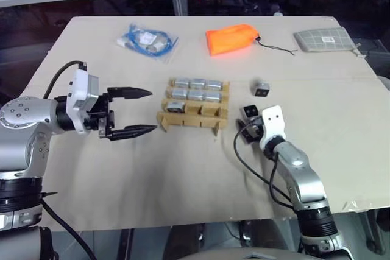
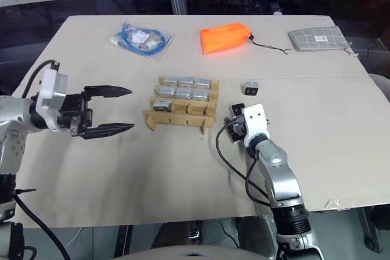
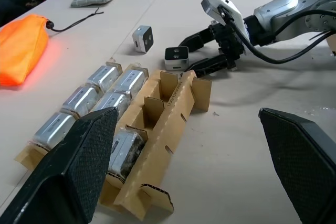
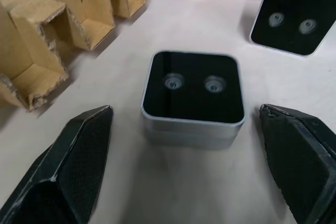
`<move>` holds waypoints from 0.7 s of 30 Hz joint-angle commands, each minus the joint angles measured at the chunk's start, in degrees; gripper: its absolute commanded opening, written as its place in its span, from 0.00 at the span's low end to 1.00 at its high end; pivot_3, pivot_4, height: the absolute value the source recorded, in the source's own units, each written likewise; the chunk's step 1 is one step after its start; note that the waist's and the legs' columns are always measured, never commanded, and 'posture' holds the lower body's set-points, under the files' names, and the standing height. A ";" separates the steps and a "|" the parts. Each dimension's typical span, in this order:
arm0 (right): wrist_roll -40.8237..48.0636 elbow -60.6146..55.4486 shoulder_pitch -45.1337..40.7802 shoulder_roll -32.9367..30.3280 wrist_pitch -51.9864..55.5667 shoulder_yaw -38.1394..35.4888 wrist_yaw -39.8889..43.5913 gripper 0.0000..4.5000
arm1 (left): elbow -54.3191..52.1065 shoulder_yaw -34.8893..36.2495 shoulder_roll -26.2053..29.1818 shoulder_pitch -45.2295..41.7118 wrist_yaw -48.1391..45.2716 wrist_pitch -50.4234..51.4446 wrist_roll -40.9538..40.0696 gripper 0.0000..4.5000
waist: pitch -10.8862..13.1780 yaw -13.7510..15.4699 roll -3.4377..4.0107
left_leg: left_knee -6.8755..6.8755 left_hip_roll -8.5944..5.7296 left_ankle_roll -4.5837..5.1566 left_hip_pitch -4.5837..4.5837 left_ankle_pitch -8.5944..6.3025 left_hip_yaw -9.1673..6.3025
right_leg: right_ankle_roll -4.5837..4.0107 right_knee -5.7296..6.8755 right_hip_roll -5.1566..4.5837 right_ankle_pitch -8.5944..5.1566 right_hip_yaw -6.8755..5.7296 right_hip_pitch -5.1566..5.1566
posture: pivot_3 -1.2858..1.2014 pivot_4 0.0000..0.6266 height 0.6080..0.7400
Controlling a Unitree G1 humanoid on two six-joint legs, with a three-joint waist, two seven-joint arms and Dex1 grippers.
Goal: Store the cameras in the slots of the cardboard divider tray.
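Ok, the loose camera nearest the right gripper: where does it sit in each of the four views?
Left eye view: camera right of the cardboard divider tray, just ahead of the right gripper.
Right eye view: same spot, right of the tray.
Left wrist view: at, beyond the tray's end.
Right wrist view: centre, between the open fingers.
Shared landmark: the second loose camera just beyond it.

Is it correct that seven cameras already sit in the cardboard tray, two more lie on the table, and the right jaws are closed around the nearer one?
Not quite. The right gripper is open: its jaws stand on either side of the nearer camera without touching it, as the right wrist view shows. The rest holds: seven cameras in the cardboard tray, and the second loose camera on the table.
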 commanded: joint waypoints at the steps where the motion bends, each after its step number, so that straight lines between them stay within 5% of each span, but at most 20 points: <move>1: 0.60 -0.54 -0.68 0.27 -2.35 -0.66 -0.65 0.78 | 0.06 2.00 1.38 -1.28 -0.46 -0.50 -0.62 1.00 | 0.00 0.00 0.00 | 0.00 0.00 0.00 0.00 0.00 0.00 | 0.00 0.00 0.00 0.00 0.00 0.00 | 0.52 0.24 1.00; 5: 0.75 -0.16 -0.86 0.24 -2.98 -0.77 -0.84 0.41 | 0.31 1.72 1.39 -1.53 -0.51 -0.67 -0.53 1.00 | 0.00 0.00 0.00 | 0.00 0.00 0.00 0.00 0.00 0.01 | 0.00 0.00 -0.01 0.00 0.01 0.01 | 0.52 0.24 1.00; 15: 2.16 -6.00 -0.49 -5.75 -6.82 0.94 7.14 0.42 | -0.78 0.73 -1.09 -1.85 2.82 2.75 -1.85 1.00 | 0.01 0.09 0.01 | 0.01 -0.01 0.01 0.00 0.00 0.01 | 0.00 0.00 -0.02 0.00 0.02 0.01 | 0.52 0.24 1.00; 21: -0.13 -11.44 -4.88 -12.50 -14.47 5.50 14.49 0.42 | -7.77 -0.17 -9.14 -0.96 13.42 18.14 -12.46 1.00 | 0.00 0.05 -0.02 | 0.07 0.00 0.01 0.00 0.00 -0.04 | 0.01 0.04 -0.01 0.00 0.01 0.04 | 0.52 0.24 1.00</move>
